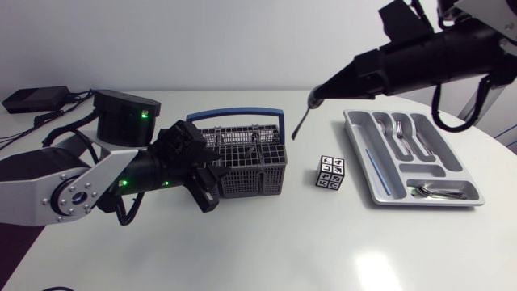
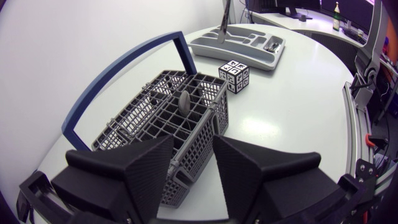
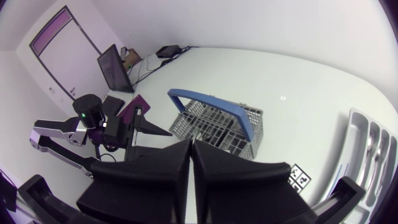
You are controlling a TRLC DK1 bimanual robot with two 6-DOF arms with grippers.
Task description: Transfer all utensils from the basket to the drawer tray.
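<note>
— What were the fingers doing?
— The right gripper (image 1: 312,99) had its fingers shut tight on the top of a utensil (image 1: 301,120). The left gripper (image 2: 193,146) seemed to pinch the basket (image 1: 254,158) at its corner, but that was hard to see.
— Where was the utensil?
— In the air, at 9 o'clock from the tray (image 1: 359,155). It hung almost straight up and down, its free end pointing down, a bit toward 7 o'clock.
— What was the best way on?
— Go low over a long slot, tip it flat along the slot, then let go.
</note>
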